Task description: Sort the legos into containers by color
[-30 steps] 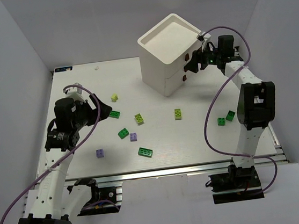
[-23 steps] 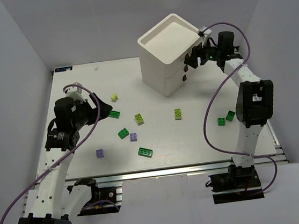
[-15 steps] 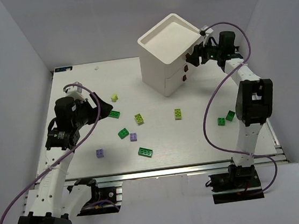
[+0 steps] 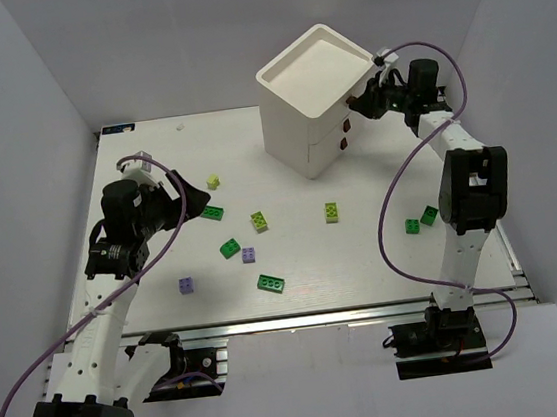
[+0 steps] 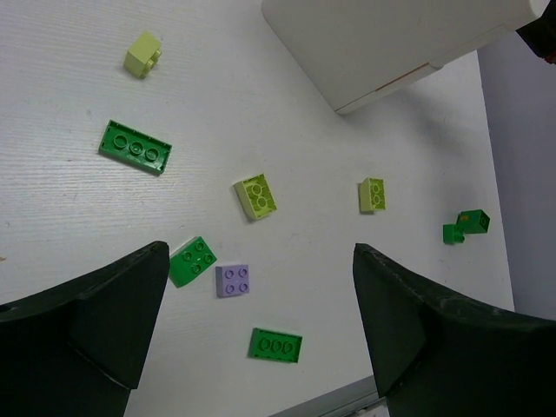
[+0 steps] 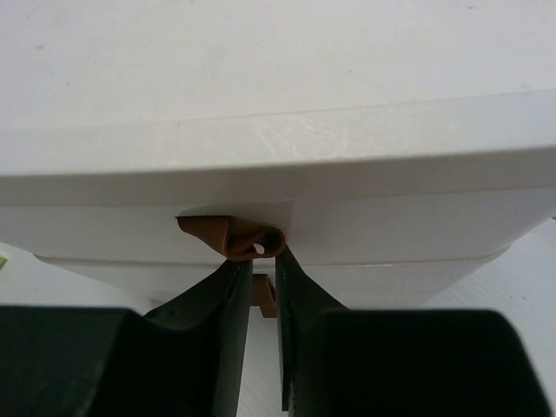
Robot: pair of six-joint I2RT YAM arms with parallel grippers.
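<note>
While every brick in view lies loose on the table [image 4: 151, 152], the task is only at its first step: getting a drawer open.

At the left, the left gripper [image 5: 261, 252] hangs above the table with its jaws spread wide and nothing between them. Below it the legos are scattered: a long dark green brick [image 5: 135, 148], a small yellow-green one [image 5: 142, 54] and a light purple square [image 5: 232, 280]. More lie toward the middle, and two dark green ones [image 4: 421, 219] sit together far to the right, well apart from the rest.

Behind the middle stands the white chest [image 4: 294, 126], with its drawers looking closed. At its front, the right gripper [image 6: 259, 261] has its jaws drawn close together on the brown pull [image 6: 228, 236] of the top drawer [image 6: 417, 221], and they seem to pinch its lower edge. The second pull [image 4: 344, 145] shows in the slit between the fingers.

I judge that the next move calls for a straight, level draw away from the chest front. This way the soft-looking pull should not slip out and the chest should not slide or tip.
</note>
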